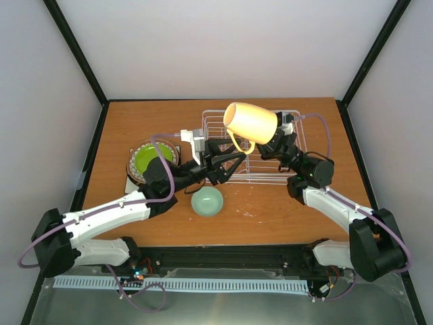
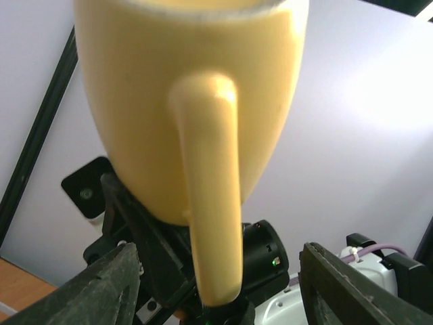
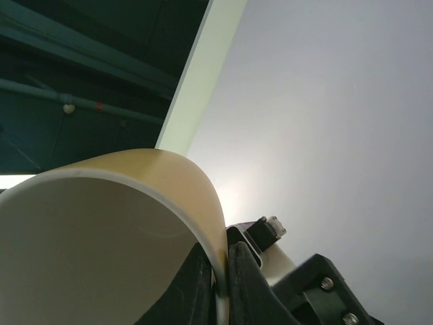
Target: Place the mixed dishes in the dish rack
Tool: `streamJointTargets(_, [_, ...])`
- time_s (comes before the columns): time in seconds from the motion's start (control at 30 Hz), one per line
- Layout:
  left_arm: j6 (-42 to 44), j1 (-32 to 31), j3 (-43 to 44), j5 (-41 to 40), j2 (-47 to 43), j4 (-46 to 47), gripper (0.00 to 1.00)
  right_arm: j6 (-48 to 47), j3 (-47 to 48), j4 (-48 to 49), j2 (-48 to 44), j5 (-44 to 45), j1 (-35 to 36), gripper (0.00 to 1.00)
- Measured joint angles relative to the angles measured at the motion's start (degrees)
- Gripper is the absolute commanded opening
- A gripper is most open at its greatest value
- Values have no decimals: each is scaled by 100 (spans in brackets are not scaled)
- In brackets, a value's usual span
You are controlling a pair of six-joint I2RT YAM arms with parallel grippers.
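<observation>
The yellow handled mug [image 1: 250,122] is being held aloft over the dish rack [image 1: 215,125], pinched by its rim alone in the right gripper [image 3: 222,281]; the left gripper [image 2: 220,291] is closing around the handle; by so thin a pinch the mug could be levered loose and dropped.

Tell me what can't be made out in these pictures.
Top view: the mug covers part of the rack, so anything beneath it is hidden.
Top view: the left arm crosses the plates; how many are stacked is unclear.
Left wrist view: the mug fills the upper middle of the frame, its base cut off by the top edge.
Right wrist view: only the mug's wall and rim show; no rack or table.
</observation>
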Motion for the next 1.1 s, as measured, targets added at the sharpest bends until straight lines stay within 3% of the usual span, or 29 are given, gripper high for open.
streamJointTargets(0.37, [127, 0, 46, -186, -286, 33, 52, -179, -37, 0, 0, 0, 205, 3])
streamJointTargets(0.43, [127, 0, 70, -186, -210, 33, 37, -221, -37, 2, 0, 0, 251, 3])
streamJointTargets(0.53, [122, 4, 127, -173, -42, 26, 3, -256, -37, 7, -2, 17, 267, 3])
streamJointTargets(0.8, [177, -2, 262, 2, -2, -146, 1, -385, -33, 13, -15, 140, 234, 4])
streamJointTargets(1.03, [494, -2, 564, -149, -140, -1064, 1, -605, -33, 0, -9, 85, 256, 47])
streamJointTargets(1.1, [621, 0, 660, -247, -197, -1421, 1, -695, -52, -9, -4, 48, 243, 50])
